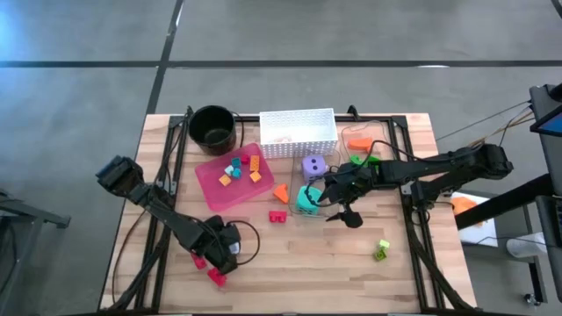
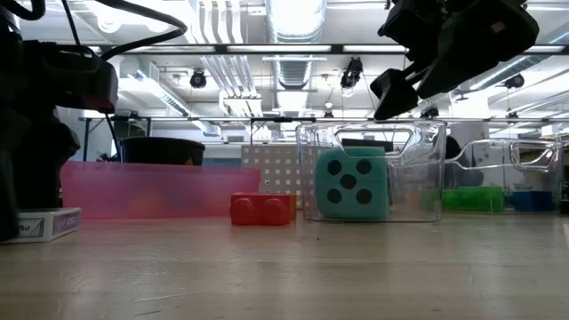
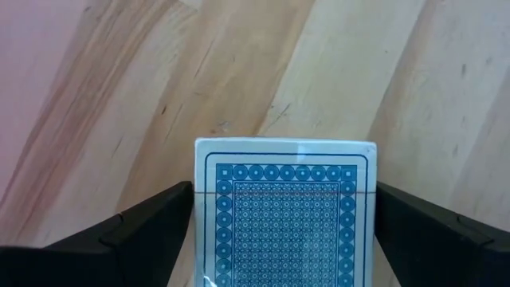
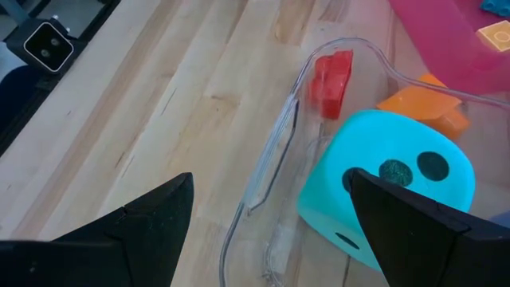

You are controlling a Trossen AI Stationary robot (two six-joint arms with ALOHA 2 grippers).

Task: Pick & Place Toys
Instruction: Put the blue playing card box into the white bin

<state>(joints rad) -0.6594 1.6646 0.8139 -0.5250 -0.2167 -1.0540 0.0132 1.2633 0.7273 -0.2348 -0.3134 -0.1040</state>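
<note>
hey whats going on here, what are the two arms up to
A two-arm robot is sorting toys on a wooden table. The left gripper sits low near the table's front left with its fingers open on either side of a blue-backed card box. The right gripper hangs open above the teal die, which sits in a clear container. A few bricks already lie in the pink tray; a red brick and others remain on the table.

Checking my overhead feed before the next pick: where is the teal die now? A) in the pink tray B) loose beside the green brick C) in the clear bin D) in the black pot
C: the teal die sits inside the clear bin, behind its see-through wall.
</note>
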